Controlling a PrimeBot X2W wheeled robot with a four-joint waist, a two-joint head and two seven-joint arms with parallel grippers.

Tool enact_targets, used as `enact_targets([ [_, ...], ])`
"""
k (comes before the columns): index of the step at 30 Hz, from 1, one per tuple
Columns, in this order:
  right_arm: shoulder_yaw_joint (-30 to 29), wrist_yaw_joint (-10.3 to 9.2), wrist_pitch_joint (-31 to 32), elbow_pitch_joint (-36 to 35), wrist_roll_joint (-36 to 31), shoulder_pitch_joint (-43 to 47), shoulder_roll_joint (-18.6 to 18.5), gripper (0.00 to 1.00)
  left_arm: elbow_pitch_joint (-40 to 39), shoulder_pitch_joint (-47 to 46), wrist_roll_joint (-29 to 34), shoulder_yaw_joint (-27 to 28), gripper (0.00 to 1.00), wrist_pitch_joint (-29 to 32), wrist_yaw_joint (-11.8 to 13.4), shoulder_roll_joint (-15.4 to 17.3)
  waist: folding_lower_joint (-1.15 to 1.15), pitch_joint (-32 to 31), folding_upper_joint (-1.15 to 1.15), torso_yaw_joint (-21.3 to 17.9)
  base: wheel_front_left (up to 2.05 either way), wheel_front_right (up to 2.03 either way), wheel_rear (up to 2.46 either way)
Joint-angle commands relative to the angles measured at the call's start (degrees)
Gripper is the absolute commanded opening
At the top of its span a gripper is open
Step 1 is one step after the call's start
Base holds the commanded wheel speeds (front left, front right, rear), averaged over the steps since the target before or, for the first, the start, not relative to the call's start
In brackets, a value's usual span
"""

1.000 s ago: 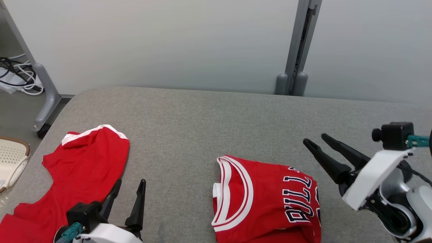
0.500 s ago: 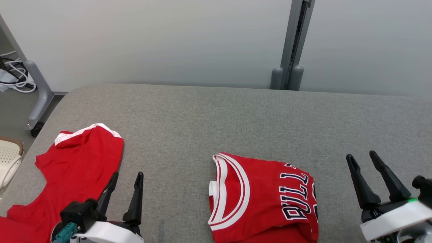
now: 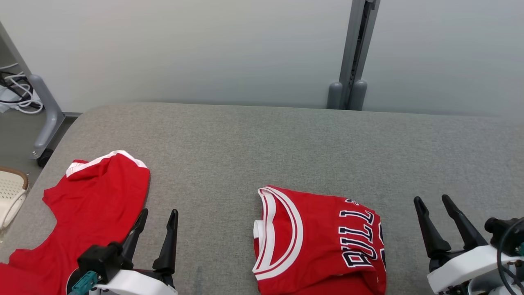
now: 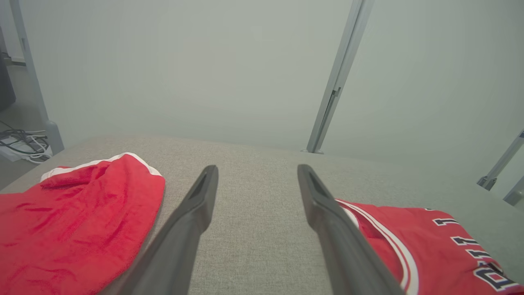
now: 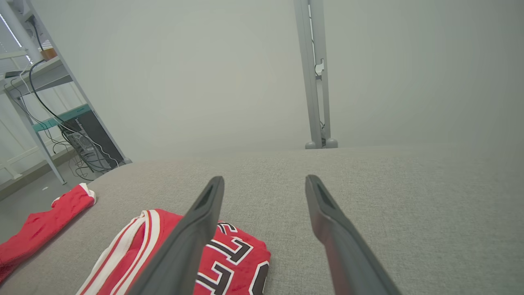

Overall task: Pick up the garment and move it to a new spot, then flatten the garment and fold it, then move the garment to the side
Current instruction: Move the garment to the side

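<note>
A folded red jersey (image 3: 319,241) with white trim and dark lettering lies on the grey padded table (image 3: 262,143), near the front, right of centre. A second red garment (image 3: 94,205) with a white hem lies spread and rumpled at the table's left end. My left gripper (image 3: 159,212) is open at the lower left, its fingers beside that garment's right edge and holding nothing. My right gripper (image 3: 431,198) is open at the lower right, apart from the jersey. The left wrist view has the left gripper (image 4: 257,168) over bare table, between the garment (image 4: 77,217) and the jersey (image 4: 430,237). The right wrist view has the right gripper (image 5: 264,179) over bare table, right of the jersey (image 5: 237,254).
A pale wall panel with a grey post (image 3: 352,53) stands behind the table. Off the table's left end are a cream basket (image 3: 12,192), a wheeled frame leg (image 3: 47,123) and cables (image 3: 16,90) on the floor.
My right gripper has drawn back from beside the jersey's far right corner to the lower right, still open. The camera shifted slightly. The left gripper and both garments stayed put.
</note>
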Motion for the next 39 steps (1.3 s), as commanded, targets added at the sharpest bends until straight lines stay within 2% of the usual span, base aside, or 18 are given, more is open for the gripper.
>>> enact_targets([
  [1,0.38,0.04,0.13,1.08,-0.14,-0.81,0.00,1.00,0.41,-0.11,0.55,0.28,1.00,-0.30,-0.32,-0.16,0.00,-0.09,0.00,0.51,0.00,0.00,0.00],
  [6,0.19,0.04,3.93,7.52,4.45,-1.72,2.53,1.00,1.14,-0.27,0.80,0.36,1.00,-0.28,-0.95,-0.58,0.00,-0.36,0.00,1.91,0.00,0.00,0.00],
  [11,1.61,0.04,8.92,12.33,8.80,-2.77,2.76,1.00,1.85,-0.09,1.13,0.73,1.00,-0.27,-1.27,-0.71,0.00,-0.53,0.00,3.02,0.00,0.00,0.00],
  [17,-0.65,0.04,15.70,17.66,12.47,-4.94,3.89,1.00,2.11,-0.05,1.19,1.19,1.00,-0.27,-1.47,-0.79,0.00,-0.30,0.00,3.62,0.00,0.00,0.00],
  [27,-3.75,0.04,26.48,21.15,15.21,-7.55,6.44,1.00,2.78,-0.39,1.43,1.23,1.00,-0.26,-1.96,-1.13,0.00,-0.11,0.00,4.22,0.00,0.00,0.00],
  [33,-6.26,0.04,28.12,22.88,16.15,-7.51,8.02,1.00,3.00,-0.62,1.50,1.46,1.00,-0.27,-2.01,-1.02,0.00,-0.07,0.00,4.83,0.00,0.00,0.00],
  [39,-8.40,0.04,30.60,25.17,20.26,-8.30,9.95,1.00,3.18,-0.96,1.63,1.60,1.00,-0.26,-2.31,-1.03,0.00,0.14,0.00,5.14,0.00,0.00,0.00],
])
